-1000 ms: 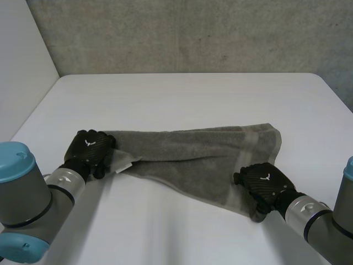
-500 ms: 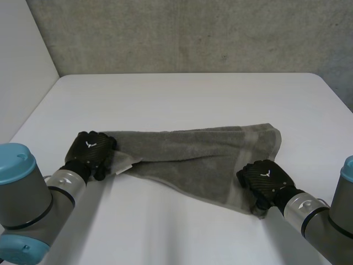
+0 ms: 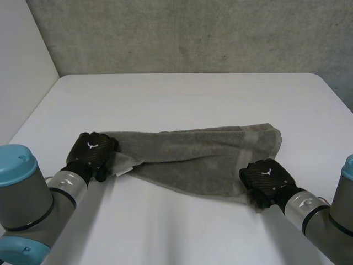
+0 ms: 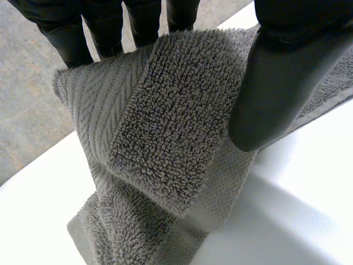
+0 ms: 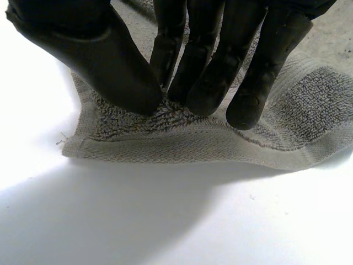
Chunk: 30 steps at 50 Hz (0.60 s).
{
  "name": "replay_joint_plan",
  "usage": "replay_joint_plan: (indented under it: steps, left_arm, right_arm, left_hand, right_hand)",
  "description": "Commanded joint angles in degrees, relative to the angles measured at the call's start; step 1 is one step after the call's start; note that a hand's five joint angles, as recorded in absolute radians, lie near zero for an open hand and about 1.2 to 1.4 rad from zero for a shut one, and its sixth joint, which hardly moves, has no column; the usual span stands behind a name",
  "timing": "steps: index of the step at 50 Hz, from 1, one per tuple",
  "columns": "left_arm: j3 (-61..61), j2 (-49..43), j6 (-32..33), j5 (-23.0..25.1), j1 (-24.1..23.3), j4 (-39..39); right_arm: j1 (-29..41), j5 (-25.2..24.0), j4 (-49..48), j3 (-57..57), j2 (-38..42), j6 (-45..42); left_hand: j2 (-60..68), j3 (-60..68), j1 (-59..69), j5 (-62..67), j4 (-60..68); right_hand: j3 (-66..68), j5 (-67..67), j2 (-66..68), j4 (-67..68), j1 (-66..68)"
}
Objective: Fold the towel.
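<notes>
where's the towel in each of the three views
Head view: towel stretched between left hand and right hand.
Left wrist view: towel pinched between the left hand's thumb and fingers.
Right wrist view: towel pinched at its hem by the right hand.
Shared landmark: the white table.

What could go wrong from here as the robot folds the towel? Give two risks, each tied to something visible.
1. The right hand pinches the towel just by its hem near a corner; that thin hold might slip when pulled.
2. At the left hand the cloth is bunched and doubled over, and the towel lies skewed between the hands, so the fold may come out crooked.
</notes>
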Motion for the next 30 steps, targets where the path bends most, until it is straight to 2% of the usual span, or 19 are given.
replay_joint_plan:
  steps: [1, 7, 12, 14, 19, 26, 30]
  left_arm:
    - [-0.2, 0.46, -0.09, 0.0, -0.41, -0.17]
    - [-1.25, 3.89, -1.14, 0.0, -1.03, -0.61]
    - [-1.87, 8.89, -4.29, 0.0, -1.29, -0.7]
    - [-1.79, 12.22, -7.1, 0.09, -1.12, -1.31]
    - [-0.82, 15.66, -10.28, 0.35, -0.42, -4.64]
    - [1.29, 14.44, -10.11, 0.26, 2.66, -5.62]
    - [4.35, 5.86, -8.8, 0.26, 5.73, -6.58]
  right_arm:
    - [-0.15, -0.35, -0.14, -0.13, -0.26, 0.63]
    - [-0.94, -0.35, -0.23, -0.4, -1.49, 0.8]
    - [-6.38, -0.18, 0.56, -1.36, -7.28, 2.2]
    - [-9.98, -0.35, 0.65, -2.24, -11.67, 5.44]
    - [-15.78, -1.75, 0.74, -3.56, -14.41, 11.77]
    - [-17.03, -3.34, 0.65, -3.47, -13.18, 13.72]
    - [-16.59, -2.73, 0.65, -4.17, -10.03, 12.76]
  left_hand:
    - [-7.61, -8.14, -7.99, -17.7, -8.3]
    - [-10.47, -11.0, -10.85, -20.56, -11.16]
    - [-13.65, -14.18, -14.03, -23.73, -14.33]
    - [-17.85, -18.38, -18.23, -27.93, -18.53]
    - [-22.06, -22.59, -22.45, -32.15, -22.75]
    - [-23.25, -23.79, -23.64, -33.34, -23.94]
    - [-24.75, -25.29, -25.14, -34.84, -25.44]
  right_hand:
    - [3.92, 4.13, 6.36, 3.8, 5.52]
    - [3.92, 4.13, 6.36, 3.8, 5.52]
    - [3.92, 4.13, 6.36, 3.8, 5.52]
    - [3.92, 4.13, 6.36, 3.8, 5.52]
    - [3.92, 4.13, 6.36, 3.8, 5.52]
    - [3.92, 4.13, 6.36, 3.8, 5.52]
    - [3.92, 4.13, 6.36, 3.8, 5.52]
